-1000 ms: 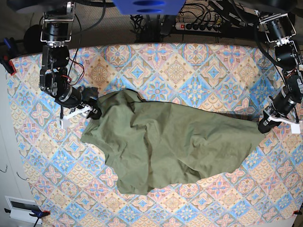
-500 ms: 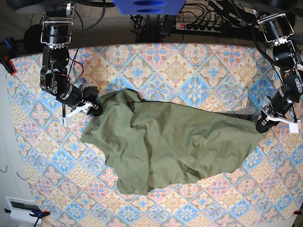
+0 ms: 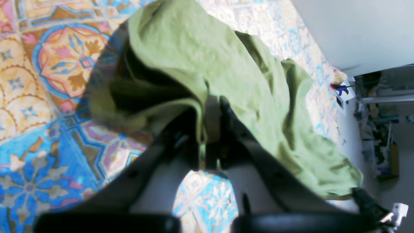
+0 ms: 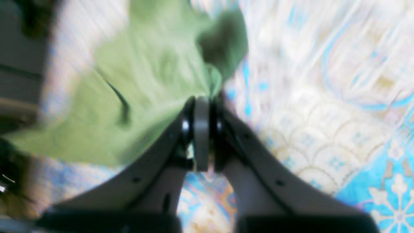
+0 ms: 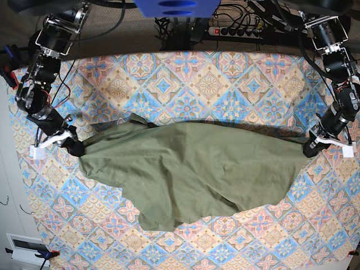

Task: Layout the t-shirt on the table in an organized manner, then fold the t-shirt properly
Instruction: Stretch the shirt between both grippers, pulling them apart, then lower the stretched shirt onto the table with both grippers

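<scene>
The t-shirt [image 5: 191, 171] lies spread across the middle of the table [image 5: 225, 73], stretched wide from left to right, its near hem crumpled and uneven.

The base view shows the right gripper [image 5: 75, 147] at the shirt's left tip and the left gripper [image 5: 310, 149] at its right tip, but not how the jaws stand.

The wrist views settle this. The left wrist view shows the left gripper [image 3: 212, 126] closed tight on a fold of green cloth, the fabric lifted clear of the patterned surface just beyond the fingers. The right wrist view, though blurred, shows the right gripper [image 4: 202, 106] closed with the shirt's edge pinched at its tips.
</scene>
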`<state>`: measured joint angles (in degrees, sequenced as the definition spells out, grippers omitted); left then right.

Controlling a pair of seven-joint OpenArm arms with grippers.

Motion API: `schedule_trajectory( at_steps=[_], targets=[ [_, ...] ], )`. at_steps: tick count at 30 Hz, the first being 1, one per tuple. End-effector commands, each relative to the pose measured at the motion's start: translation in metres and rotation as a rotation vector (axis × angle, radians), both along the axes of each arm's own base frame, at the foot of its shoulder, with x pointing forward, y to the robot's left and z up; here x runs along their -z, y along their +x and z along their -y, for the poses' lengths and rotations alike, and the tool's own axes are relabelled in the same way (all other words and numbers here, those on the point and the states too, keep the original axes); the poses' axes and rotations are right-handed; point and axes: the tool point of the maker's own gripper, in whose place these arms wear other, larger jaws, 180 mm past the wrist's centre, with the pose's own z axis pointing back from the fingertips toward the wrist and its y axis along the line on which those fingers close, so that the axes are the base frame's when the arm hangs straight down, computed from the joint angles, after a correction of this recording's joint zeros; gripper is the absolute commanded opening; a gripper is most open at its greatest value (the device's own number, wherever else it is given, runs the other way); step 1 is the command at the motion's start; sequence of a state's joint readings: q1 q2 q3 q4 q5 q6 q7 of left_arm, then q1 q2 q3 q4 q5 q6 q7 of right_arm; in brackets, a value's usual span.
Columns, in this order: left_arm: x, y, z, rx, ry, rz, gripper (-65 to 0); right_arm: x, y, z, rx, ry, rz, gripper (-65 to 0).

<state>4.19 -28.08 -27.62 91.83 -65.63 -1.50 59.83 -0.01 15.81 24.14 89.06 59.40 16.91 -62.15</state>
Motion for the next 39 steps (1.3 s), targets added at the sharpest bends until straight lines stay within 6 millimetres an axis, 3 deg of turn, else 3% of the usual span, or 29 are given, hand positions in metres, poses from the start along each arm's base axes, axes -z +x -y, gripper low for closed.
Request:
schedule_trajectory(
  at_steps=[1,4,7,14,22,24,28,34,39],
  targets=[
    [-0.017,0.006,-0.005,-0.001,0.022,0.051,-65.0,-0.021,0.005,0.013,0.021,0.007,0.063,-63.9],
    [-0.015,0.006,-0.007,-0.005,0.022,0.046,-65.0,-0.053,0.021,0.037,0.05,0.0,0.139,-63.9],
    [-0.005,0.006,-0.013,-0.024,0.036,0.018,-65.0,-0.057,0.038,0.048,0.076,0.043,0.145,-63.9],
    [0.025,0.0,-0.029,-0.076,0.009,-0.064,-65.0,-0.042,0.071,0.059,0.126,0.182,0.099,-63.9],
    [0.065,-0.008,-0.037,-0.131,-0.074,-0.161,-65.0,-0.02,0.071,0.061,0.147,0.228,0.041,-63.9],
    [0.073,-0.009,-0.028,-0.104,-0.07,-0.187,-64.2,-0.017,0.07,0.061,0.147,0.207,0.029,-63.9],
    [0.091,-0.015,-0.013,-0.04,-0.006,-0.259,-48.6,-0.012,0.066,0.059,0.134,0.188,0.005,-63.9],
    [0.108,-0.029,-0.02,-0.029,0.098,-0.332,-30.4,0.009,0.033,0.051,0.081,0.136,-0.076,-63.4],
    [0.112,-0.037,-0.022,-0.026,0.116,-0.352,-24.6,0.02,0.002,0.047,0.06,0.071,-0.108,-57.6]
  ],
)
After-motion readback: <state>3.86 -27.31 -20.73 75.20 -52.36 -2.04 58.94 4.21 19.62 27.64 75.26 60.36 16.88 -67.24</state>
